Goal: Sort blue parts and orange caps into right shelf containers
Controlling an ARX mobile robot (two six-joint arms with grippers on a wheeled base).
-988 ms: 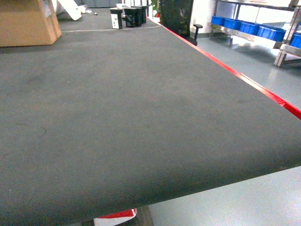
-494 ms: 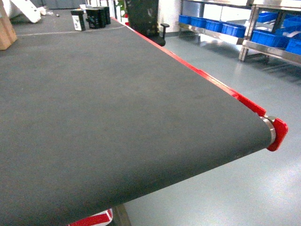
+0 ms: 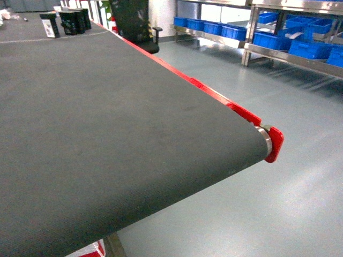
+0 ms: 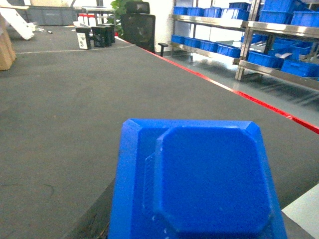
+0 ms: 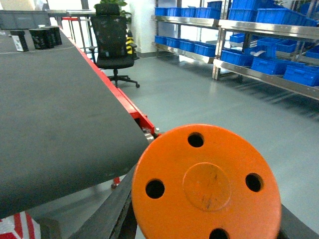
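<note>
Each gripper is partly open, holding something. Filling the lower part of the left wrist view is a blue part, close under that camera, above the dark belt. An orange cap with four holes fills the lower right wrist view, just past the belt's red end. Blue crates sit on steel shelves well ahead and to the right, across grey floor. A black chair stands beside the belt.

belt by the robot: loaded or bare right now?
Bare near the robot: the head view shows only dark conveyor belt up to its end roller. Black boxes sit at the far end.
</note>
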